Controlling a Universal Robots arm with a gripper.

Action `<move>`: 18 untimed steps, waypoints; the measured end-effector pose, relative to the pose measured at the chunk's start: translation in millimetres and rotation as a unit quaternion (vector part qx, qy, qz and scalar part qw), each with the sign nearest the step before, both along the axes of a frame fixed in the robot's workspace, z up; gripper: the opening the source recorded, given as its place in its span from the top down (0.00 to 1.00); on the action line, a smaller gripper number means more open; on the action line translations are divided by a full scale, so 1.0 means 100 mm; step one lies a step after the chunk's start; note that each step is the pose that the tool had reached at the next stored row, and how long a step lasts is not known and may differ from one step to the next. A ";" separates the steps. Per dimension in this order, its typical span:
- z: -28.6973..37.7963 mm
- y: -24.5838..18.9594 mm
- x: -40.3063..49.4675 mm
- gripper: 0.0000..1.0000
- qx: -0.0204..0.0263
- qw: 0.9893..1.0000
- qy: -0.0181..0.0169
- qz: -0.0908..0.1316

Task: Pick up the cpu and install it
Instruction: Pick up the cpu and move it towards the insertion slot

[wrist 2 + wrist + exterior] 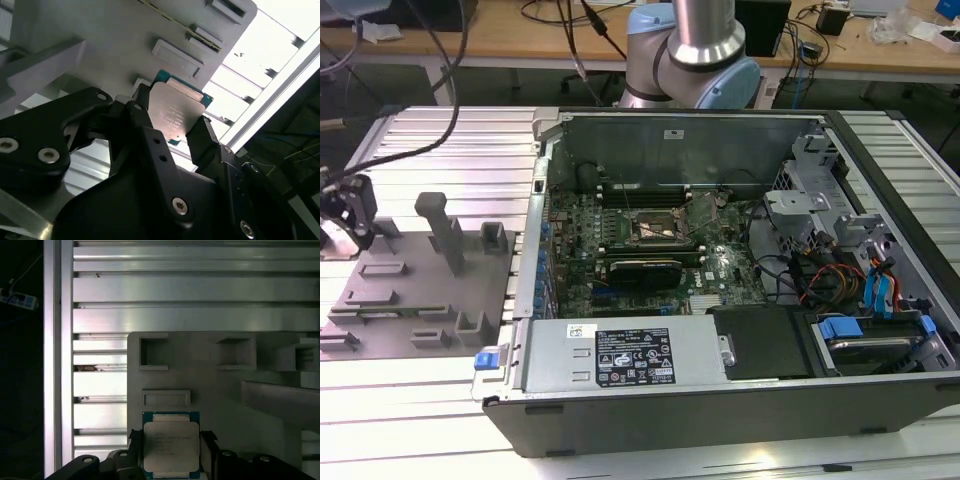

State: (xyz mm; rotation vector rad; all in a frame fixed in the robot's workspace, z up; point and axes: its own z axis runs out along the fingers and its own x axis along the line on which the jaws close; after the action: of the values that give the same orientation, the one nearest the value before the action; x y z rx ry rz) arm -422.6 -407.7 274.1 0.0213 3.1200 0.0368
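The cpu [171,447], a small square chip with a pale silver top and a green edge, lies between the two black fingers of my gripper [171,440] in both wrist views. The fingers [202,137] press against its two opposite sides, so the gripper [172,117] is shut on the cpu [172,112]. It is above the edge of the grey tray [210,385], lifted off it. In the exterior view my gripper [350,205] is at the far left, over the tray [420,290]. The dark metal-framed socket [658,228] lies inside the open computer case.
The open computer case [720,400] takes up the middle and the exterior view's right, with its power supply [630,355] in front and cables and drive bays [860,290] at the right. Grey posts and blocks [440,230] rise from the tray. The ribbed aluminium table [450,140] lies beneath.
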 end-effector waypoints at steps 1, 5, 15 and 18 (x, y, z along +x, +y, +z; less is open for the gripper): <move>0.087 0.001 0.000 0.45 -0.002 1.000 0.000 0.000; 0.262 0.003 0.000 0.45 -0.005 1.000 0.000 0.000; 0.733 0.012 0.000 0.45 -0.012 1.000 0.000 0.000; 0.871 0.017 0.000 0.45 -0.013 1.000 0.000 0.000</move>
State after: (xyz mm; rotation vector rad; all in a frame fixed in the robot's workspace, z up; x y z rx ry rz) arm -422.6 -406.1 361.2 0.0209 3.1200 -0.0032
